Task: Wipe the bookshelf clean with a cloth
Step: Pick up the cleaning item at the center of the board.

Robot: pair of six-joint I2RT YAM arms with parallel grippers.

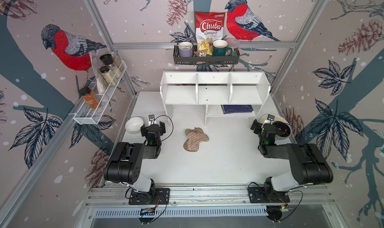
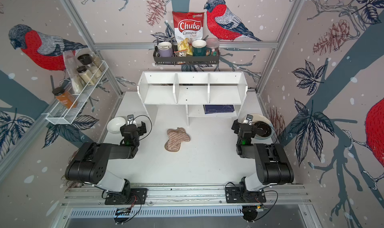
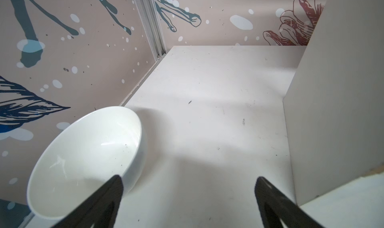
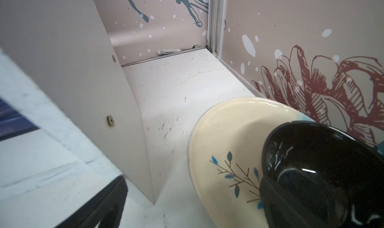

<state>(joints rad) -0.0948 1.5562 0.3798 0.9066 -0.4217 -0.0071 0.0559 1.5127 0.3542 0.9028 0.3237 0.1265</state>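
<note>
The wipe is not yet begun: the cloth point(image 1: 195, 139) lies crumpled on the worktop point(image 1: 218, 164) before the bookshelf point(image 1: 180, 96), between the left hand point(image 1: 153, 127) and right hand point(image 1: 264, 129), both spread apart and empty, so next one hand should reach inward and pinch it.

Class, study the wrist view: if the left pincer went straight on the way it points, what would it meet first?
Probably nothing near: the left pincer, open, aims between the white bowl and the bookshelf over bare table toward the back wall; depth unclear.
</note>
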